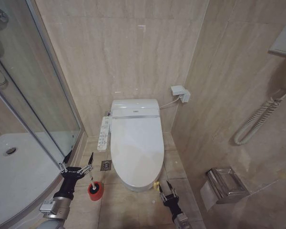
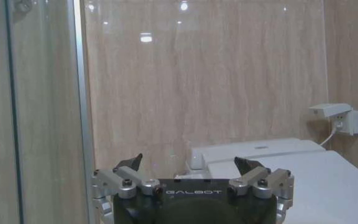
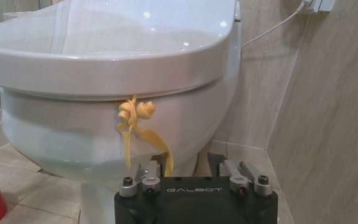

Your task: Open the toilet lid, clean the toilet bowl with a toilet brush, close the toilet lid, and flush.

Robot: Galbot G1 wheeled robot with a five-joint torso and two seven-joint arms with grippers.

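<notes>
The toilet lid (image 1: pixel 136 143) is down flat over the toilet bowl (image 3: pixel 61 140), whose inside is hidden. A yellow loop tag (image 3: pixel 135 112) hangs from the lid's front edge. My right gripper (image 1: pixel 164 185) is low at the toilet's front right, open, just below the tag. In the right wrist view the tag's strap trails down beside one finger of that gripper (image 3: pixel 188 164). The toilet brush (image 1: pixel 92 180) stands in its red holder (image 1: pixel 96 191) left of the toilet, with its white handle showing. My left gripper (image 1: pixel 78 160) hovers open just left of the handle, also seen facing the wall (image 2: pixel 188 162).
A glass shower enclosure (image 1: pixel 43 95) and white shower tray (image 1: pixel 14 167) close off the left. A control panel (image 1: pixel 103 133) sits on the toilet's left side and a floor drain (image 1: pixel 106 165) beside it. A paper holder (image 1: pixel 224 183) and a coiled cord (image 1: pixel 257 119) hang on the right wall.
</notes>
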